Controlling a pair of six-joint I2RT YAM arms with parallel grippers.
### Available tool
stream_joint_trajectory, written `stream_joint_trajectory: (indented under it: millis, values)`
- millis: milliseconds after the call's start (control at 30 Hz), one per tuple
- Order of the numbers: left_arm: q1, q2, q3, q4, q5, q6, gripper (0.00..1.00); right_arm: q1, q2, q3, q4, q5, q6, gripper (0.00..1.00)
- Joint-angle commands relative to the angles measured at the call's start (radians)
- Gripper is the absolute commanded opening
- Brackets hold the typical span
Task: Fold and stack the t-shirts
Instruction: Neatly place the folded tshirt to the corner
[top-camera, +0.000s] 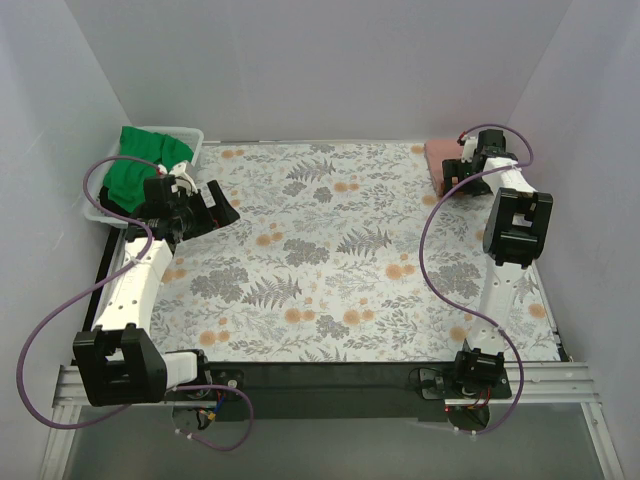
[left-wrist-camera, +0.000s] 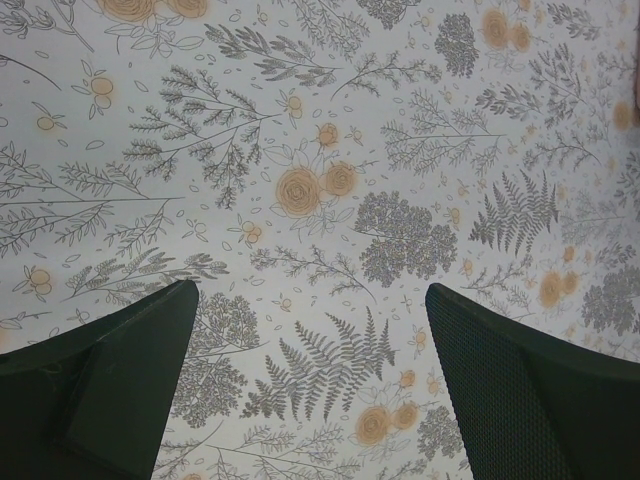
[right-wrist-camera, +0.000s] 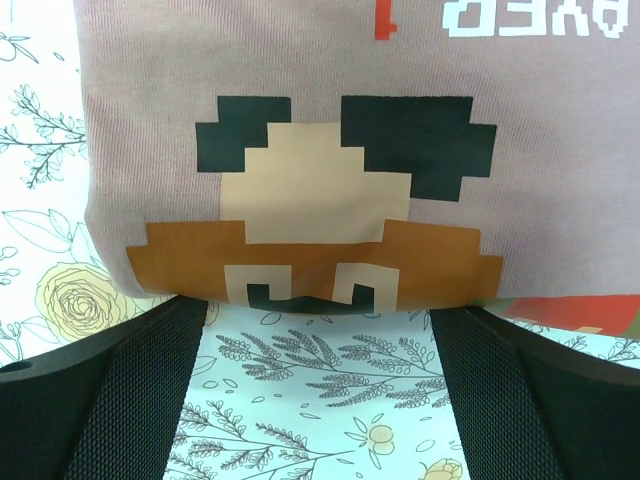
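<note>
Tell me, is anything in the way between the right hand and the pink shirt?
Nothing I can see. The pink shirt lies right in front of the open right hand, with only the flowery cloth between them.

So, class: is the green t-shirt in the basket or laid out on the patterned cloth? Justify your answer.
In the basket: the green t-shirt lies bunched, not folded, inside the white basket at the table's far left corner.
</note>
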Motion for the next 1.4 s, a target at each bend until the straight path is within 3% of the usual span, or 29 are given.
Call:
stream_joint_trajectory:
  millis: [0,200,467,600,700,833,967,1100,1367]
  values:
    - [0.009,0.003,0.009,-0.001,0.013,0.013,0.98,0.000,0.070,0.006,-0.009,-0.019,-0.019,0.98]
    - [0.009,0.004,0.028,-0.009,0.010,0.014,0.98,0.005,0.026,-0.012,-0.010,-0.043,-0.013,0.98]
    - [0.009,0.023,0.118,-0.032,0.008,0.052,0.98,0.016,-0.316,-0.121,-0.053,-0.084,-0.033,0.98]
    - [0.007,0.168,0.314,-0.226,0.048,0.121,0.98,0.023,-0.512,-0.154,-0.119,-0.147,-0.059,0.98]
    - [0.009,0.231,0.353,-0.271,-0.010,0.135,0.98,0.045,-0.630,-0.190,-0.211,-0.201,-0.065,0.98]
    - [0.007,0.183,0.309,-0.256,0.045,0.241,0.98,0.101,-0.809,-0.380,-0.239,-0.250,-0.051,0.98]
    - [0.005,0.126,0.253,-0.242,0.129,0.240,0.98,0.173,-0.956,-0.627,-0.231,-0.289,-0.039,0.98]
    - [-0.001,0.092,0.178,-0.245,0.121,0.226,0.98,0.200,-1.085,-0.776,-0.198,-0.278,-0.024,0.98]
    - [-0.001,-0.051,0.022,-0.199,0.123,0.240,0.98,0.204,-1.179,-0.921,-0.184,-0.246,-0.042,0.98]
